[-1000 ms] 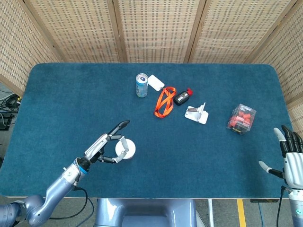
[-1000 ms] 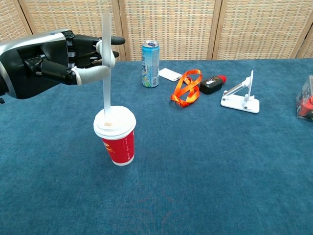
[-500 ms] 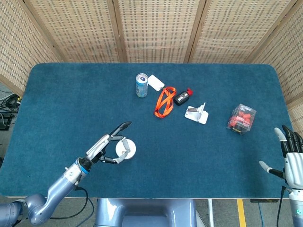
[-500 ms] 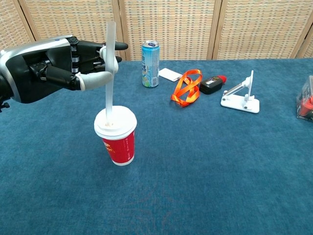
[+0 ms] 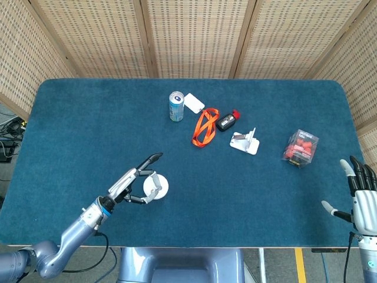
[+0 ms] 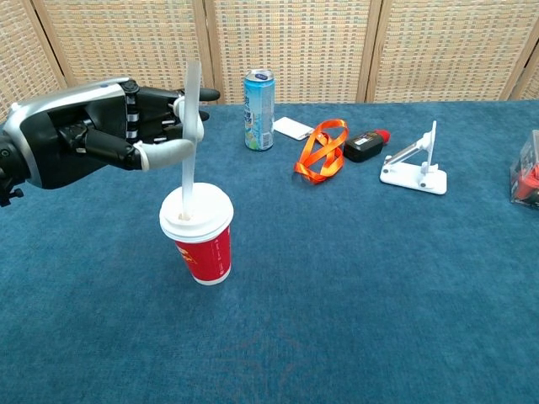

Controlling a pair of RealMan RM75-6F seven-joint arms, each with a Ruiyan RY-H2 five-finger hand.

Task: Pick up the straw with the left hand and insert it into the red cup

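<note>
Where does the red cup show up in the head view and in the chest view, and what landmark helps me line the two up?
Head view: the red cup sits lower left of centre, seen from above as a white lid beside the left hand.
Chest view: the cup stands left of centre, its red side visible, the straw rising from its lid.
Shared landmark: the drink can farther back on the table.

L hand [image 6: 101,135] pinching straw [image 6: 190,126]; R hand [image 5: 360,200] idle, fingers spread.
</note>
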